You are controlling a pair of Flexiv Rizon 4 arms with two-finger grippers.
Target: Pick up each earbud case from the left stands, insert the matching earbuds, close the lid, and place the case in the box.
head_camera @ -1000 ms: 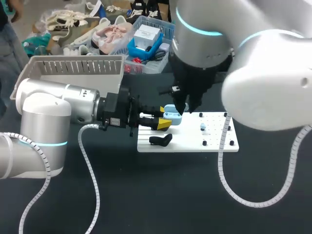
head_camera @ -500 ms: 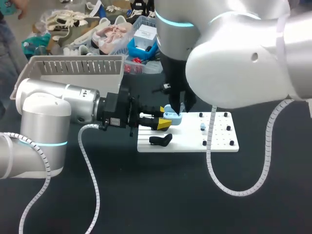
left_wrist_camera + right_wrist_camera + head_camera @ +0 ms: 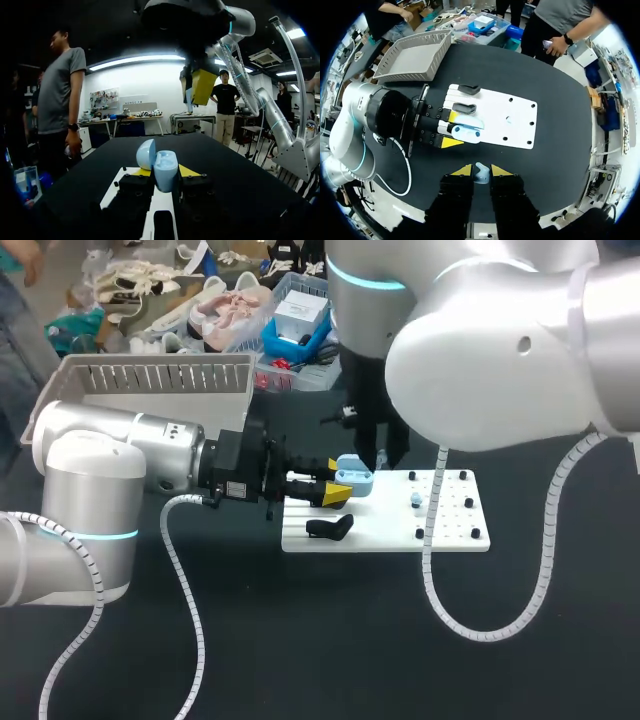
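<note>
A light blue earbud case (image 3: 165, 170) stands between the yellow tips of my left gripper (image 3: 165, 173), which is shut on it; its lid (image 3: 145, 154) is open. In the head view this case (image 3: 354, 477) hangs over the left end of the white plate (image 3: 450, 532). My right gripper (image 3: 481, 172) hovers above the case and is shut on a small light blue earbud (image 3: 481, 175). A second earbud (image 3: 417, 502) lies on the plate. In the head view my right arm leaves the right fingertips in sight.
A black stand (image 3: 330, 528) sits on the plate's left end, and the right wrist view shows a second one (image 3: 469, 89). The grey slatted box (image 3: 150, 385) stands at the far left. Black pegs dot the plate's right half.
My right arm has swung left across the view and its gripper has come slightly lower above the case. The left arm and the case have not moved.
</note>
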